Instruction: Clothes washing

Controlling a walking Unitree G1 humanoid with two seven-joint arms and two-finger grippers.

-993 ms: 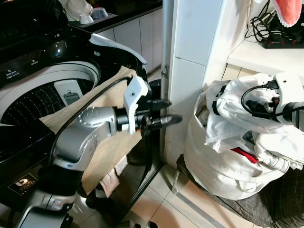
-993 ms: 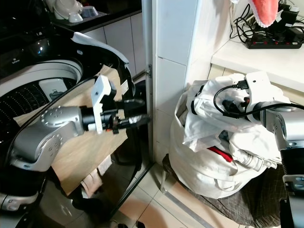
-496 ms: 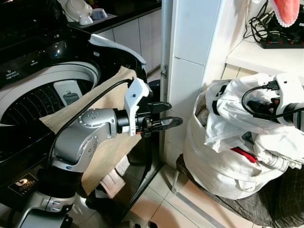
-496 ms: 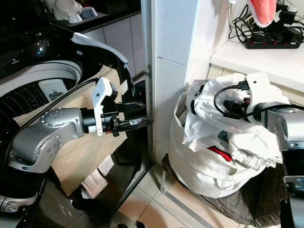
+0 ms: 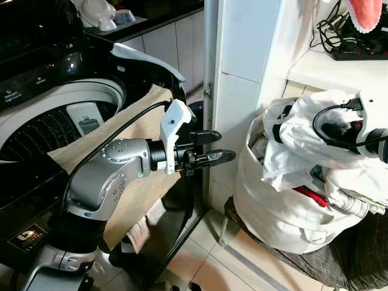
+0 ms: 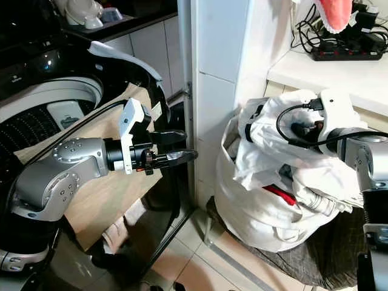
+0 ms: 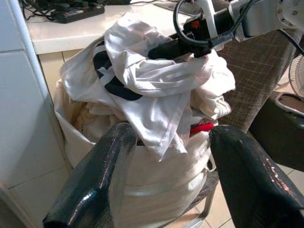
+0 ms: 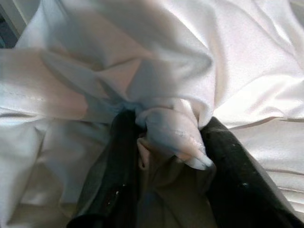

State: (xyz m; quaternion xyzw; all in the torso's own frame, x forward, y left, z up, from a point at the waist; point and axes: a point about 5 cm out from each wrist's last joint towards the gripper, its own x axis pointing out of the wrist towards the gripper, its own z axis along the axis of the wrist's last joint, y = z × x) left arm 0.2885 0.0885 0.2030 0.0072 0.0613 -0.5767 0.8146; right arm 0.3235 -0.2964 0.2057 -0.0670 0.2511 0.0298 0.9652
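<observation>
**Right gripper bunched in the white laundry**

Since a second ago my right gripper (image 8: 161, 156) has shifted a little up and to the right with the white garment (image 5: 303, 142) heaped on top of the laundry bag (image 5: 273, 212); its fingers are pinched on a fold of it, their tips buried in cloth. My left gripper (image 5: 213, 148) still hovers, spread and empty, pointing toward the bag. A tan cloth (image 5: 130, 136) drapes over the washing machine's rim (image 5: 73, 97).

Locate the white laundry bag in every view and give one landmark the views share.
Left eye: laundry bag right of centre, by the tiled pillar.
Right eye: centre-right, beside that pillar.
Left wrist: centre, beyond the left gripper.
Right wrist: white cloth pinched in the right gripper; bag indistinguishable.
Landmark: red garment.
</observation>
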